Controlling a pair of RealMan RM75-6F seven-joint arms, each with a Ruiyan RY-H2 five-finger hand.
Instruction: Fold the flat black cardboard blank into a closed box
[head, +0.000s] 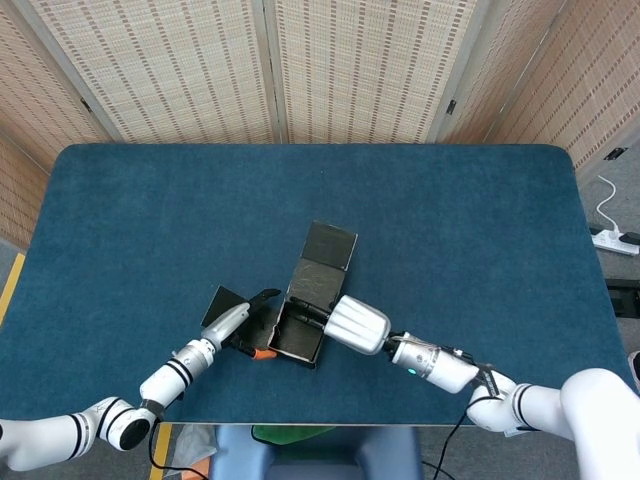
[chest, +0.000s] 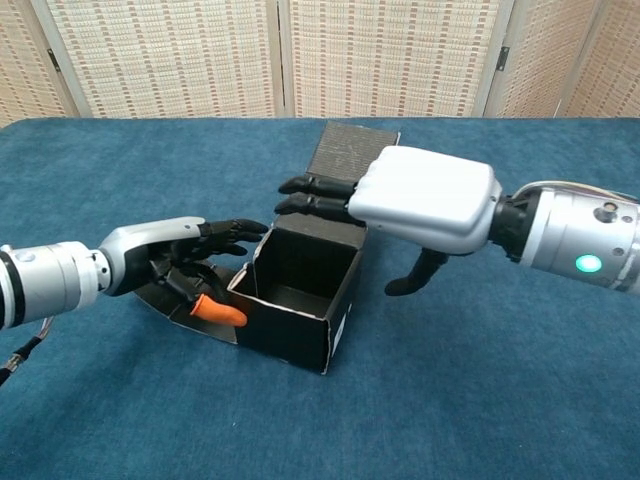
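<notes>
The black cardboard box stands half formed on the table with its top open and its inside empty. Its lid flap lies back flat behind it. A side flap lies flat on the left. My left hand rests over that flap, fingers spread toward the box's left wall, and its orange-tipped thumb lies on the flap. My right hand hovers over the box's right rear, with fingers stretched over the back wall and the thumb hanging beside the right wall. Neither hand grips anything.
The blue table stretches around the box. Folding screens stand behind the far edge. A power strip lies on the floor to the right. The near table edge runs just below both forearms.
</notes>
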